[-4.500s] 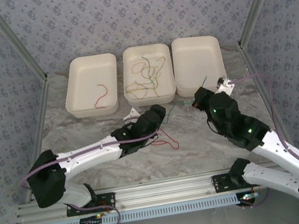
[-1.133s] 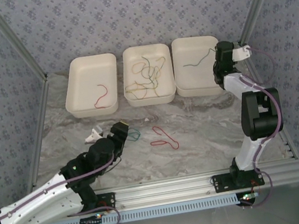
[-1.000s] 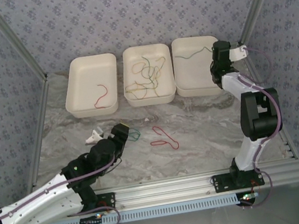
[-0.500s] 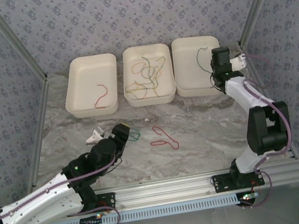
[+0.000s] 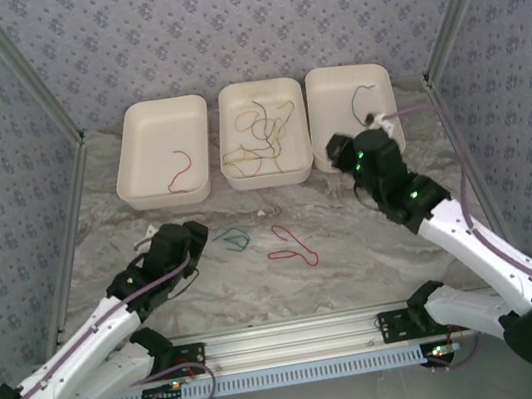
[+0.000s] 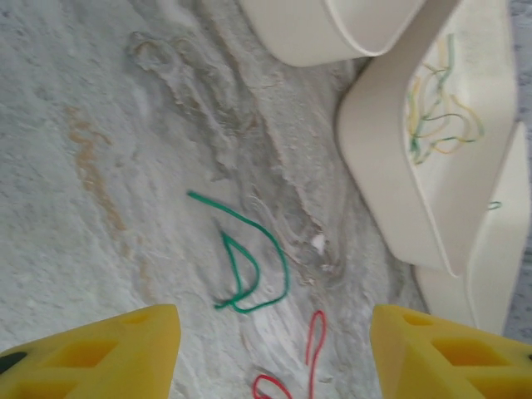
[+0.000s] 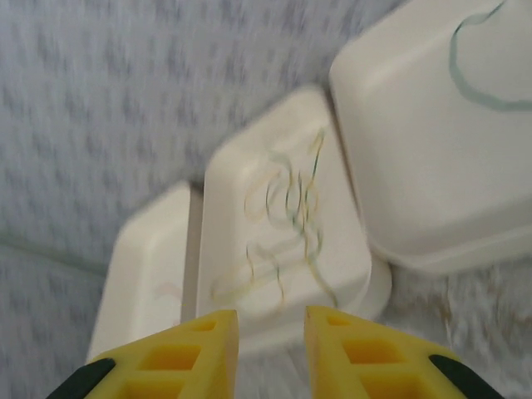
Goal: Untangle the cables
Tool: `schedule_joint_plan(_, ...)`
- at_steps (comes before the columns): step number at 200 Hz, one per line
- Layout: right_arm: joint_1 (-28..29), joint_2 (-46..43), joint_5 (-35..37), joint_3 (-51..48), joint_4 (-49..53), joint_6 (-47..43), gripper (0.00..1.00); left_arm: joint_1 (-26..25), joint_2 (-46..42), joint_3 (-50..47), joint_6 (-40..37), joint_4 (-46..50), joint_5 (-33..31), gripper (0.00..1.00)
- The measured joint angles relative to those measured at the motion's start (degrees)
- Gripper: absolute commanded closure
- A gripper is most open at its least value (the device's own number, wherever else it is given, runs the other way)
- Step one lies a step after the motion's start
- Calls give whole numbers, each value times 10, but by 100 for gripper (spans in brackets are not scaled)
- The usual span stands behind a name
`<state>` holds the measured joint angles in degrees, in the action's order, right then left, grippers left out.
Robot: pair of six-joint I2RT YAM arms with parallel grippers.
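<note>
Loose on the marble table lie a green cable (image 5: 235, 237) (image 6: 249, 266) and a red cable (image 5: 291, 243) (image 6: 312, 349). My left gripper (image 5: 194, 235) (image 6: 274, 357) hovers just left of them, open, with nothing between its yellow fingers (image 6: 125, 349). A tangle of yellow-olive and green cables (image 5: 258, 135) (image 7: 287, 216) fills the middle tray. One red cable (image 5: 178, 170) lies in the left tray, and one green cable (image 5: 363, 98) (image 7: 474, 75) in the right tray. My right gripper (image 5: 335, 145) (image 7: 271, 349) sits in front of the right tray, its jaws narrowly open and empty.
Three white trays stand side by side at the back: left (image 5: 131, 175), middle (image 5: 268, 181), right (image 5: 356, 163). Patterned walls and metal frame posts close in both sides. An aluminium rail (image 5: 288, 336) runs along the near edge by the arm bases.
My right arm has swung from over the right tray to its front edge, leaving the green cable inside. My left arm has drawn back to the left, away from the green cable.
</note>
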<state>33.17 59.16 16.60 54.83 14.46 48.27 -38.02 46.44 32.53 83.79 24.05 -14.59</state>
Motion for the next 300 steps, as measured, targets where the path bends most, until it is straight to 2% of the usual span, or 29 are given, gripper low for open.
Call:
schedule_joint_plan(30,129,41,-22,-57,14,-34,70,55,55,-8,-24,-21,75,40)
schedule_joint_plan(47,188,106,-53,-51,5,-59,70,69,98,-10,-26,-39,104,43)
schedule_joint_plan(61,210,182,-90,-20,4,-90,70,70,117,-10,-25,-47,119,43)
schedule_joint_plan(85,222,318,-135,66,8,-160,64,70,89,-30,-19,-52,124,42)
schedule_joint_plan(114,221,428,-157,162,39,-253,58,76,-30,-65,-12,-25,121,37)
schedule_joint_plan(168,208,534,-170,283,105,-357,57,83,-233,-111,-11,18,140,28)
schedule_joint_plan(213,206,586,-164,333,153,-397,56,84,-308,-124,-42,53,197,23)
schedule_joint_plan(254,201,613,-164,367,169,-413,71,84,-323,-136,-61,88,236,24)
schedule_joint_plan(265,200,615,-165,368,170,-412,76,84,-334,-138,-62,93,240,24)
schedule_joint_plan(292,200,615,-164,368,170,-412,100,84,-340,-139,-62,94,244,25)
schedule_joint_plan(300,200,615,-164,368,169,-415,100,84,-340,-141,-62,94,245,26)
